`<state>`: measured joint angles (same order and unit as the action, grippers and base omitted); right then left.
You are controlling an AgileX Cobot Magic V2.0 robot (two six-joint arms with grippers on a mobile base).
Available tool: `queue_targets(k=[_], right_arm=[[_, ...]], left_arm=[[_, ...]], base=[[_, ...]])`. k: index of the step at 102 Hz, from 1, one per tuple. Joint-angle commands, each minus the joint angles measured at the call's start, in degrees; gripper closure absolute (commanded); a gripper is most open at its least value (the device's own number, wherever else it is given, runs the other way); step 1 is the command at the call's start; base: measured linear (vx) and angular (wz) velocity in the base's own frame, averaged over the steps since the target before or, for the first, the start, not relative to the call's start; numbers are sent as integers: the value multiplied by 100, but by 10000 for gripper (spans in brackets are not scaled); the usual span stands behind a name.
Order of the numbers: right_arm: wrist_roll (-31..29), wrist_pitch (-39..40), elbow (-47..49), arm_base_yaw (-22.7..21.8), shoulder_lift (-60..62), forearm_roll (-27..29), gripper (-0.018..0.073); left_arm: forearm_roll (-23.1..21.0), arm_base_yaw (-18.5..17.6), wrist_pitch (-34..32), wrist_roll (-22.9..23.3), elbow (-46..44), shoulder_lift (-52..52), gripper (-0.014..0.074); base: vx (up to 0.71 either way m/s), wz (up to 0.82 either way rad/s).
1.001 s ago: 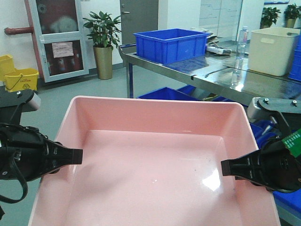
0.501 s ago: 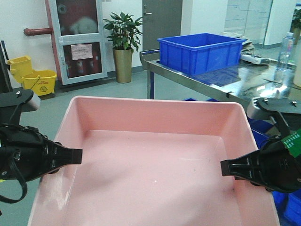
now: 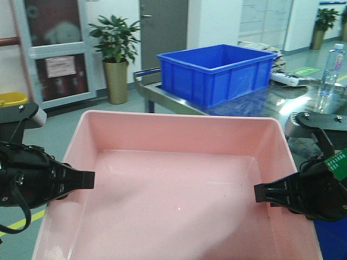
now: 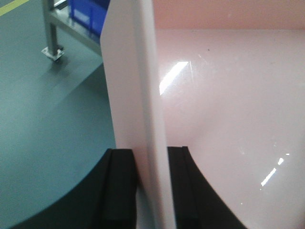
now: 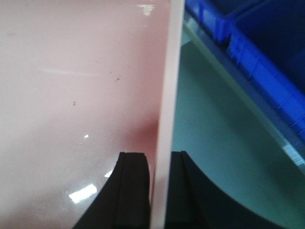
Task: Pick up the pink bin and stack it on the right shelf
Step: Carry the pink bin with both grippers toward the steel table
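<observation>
Now the left gripper [image 4: 151, 160] pinches the left wall of the pink bin [image 3: 179, 135], 1 finger inside, 1 outside. The bin hangs between the 2 arms, above the floor [image 4: 47, 119]. The right gripper [image 5: 159, 164] clamps its right wall likewise. Beyond, the right shelf [image 3: 282, 105] carries a blue crate [image 3: 217, 73].

Pinches the left wall of the pink bin [image 3: 179, 200] with the left hand [image 3: 89, 179], one finger inside, one outside. Pinches the right wall likewise with the right hand [image 3: 259, 192]. Aims both inward, slanting downward.
</observation>
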<state>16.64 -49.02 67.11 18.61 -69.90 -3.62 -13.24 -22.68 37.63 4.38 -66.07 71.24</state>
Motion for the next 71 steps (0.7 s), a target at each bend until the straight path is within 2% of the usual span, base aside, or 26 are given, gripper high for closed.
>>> queue_targets(k=[1,71], right_arm=[[-129,298,190,-72,164,-356,568],[-129,298,190,-72,164,-356,568]], left_arm=[[47,23,-505,-85,-209,-207,598],[47,23,-505,-85,-209,-207,598]], base=[[54,-39],[46,-50]])
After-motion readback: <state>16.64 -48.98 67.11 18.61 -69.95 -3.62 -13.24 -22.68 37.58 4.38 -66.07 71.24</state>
